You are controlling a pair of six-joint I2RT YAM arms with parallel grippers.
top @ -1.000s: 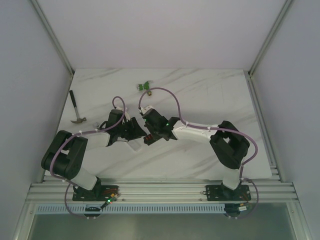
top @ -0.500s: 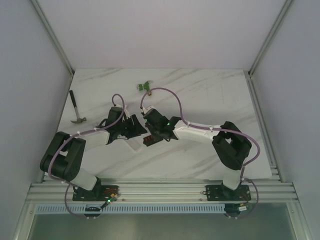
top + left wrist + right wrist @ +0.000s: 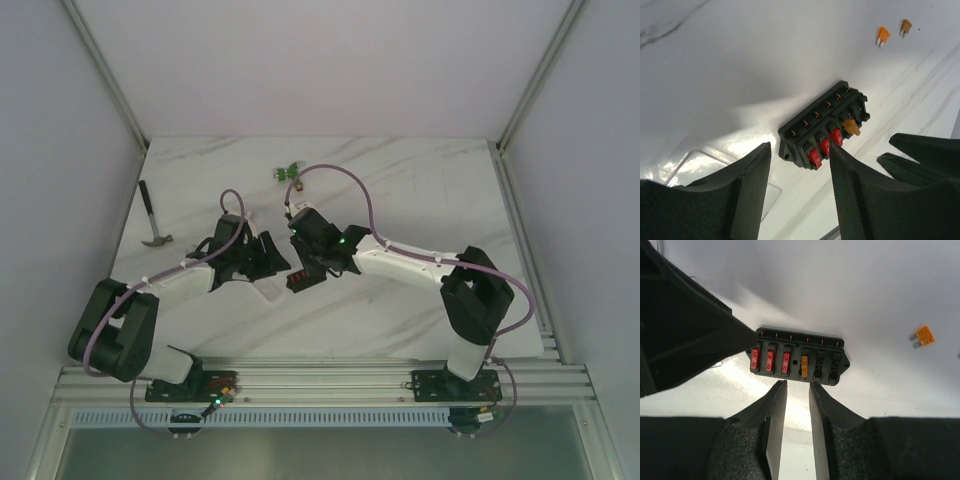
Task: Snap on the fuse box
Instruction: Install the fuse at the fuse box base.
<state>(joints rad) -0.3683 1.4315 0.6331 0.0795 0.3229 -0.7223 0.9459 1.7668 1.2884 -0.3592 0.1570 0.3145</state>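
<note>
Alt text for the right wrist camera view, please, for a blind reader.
A black fuse box with three red fuses and one orange lies on a white table. The right gripper, jaws slightly apart, points at it; a loose orange fuse lies nearby.

No writing can be read in any view. In the right wrist view, at centre frame, faint pale marks sit on the tops of the three red fuses point(image 3: 770, 361) and the orange fuse point(image 3: 803, 366) seated in the fuse box point(image 3: 797, 347), but they are too small and blurred to make out. The loose orange fuse point(image 3: 923, 335) at the right edge is just as illegible.
</note>
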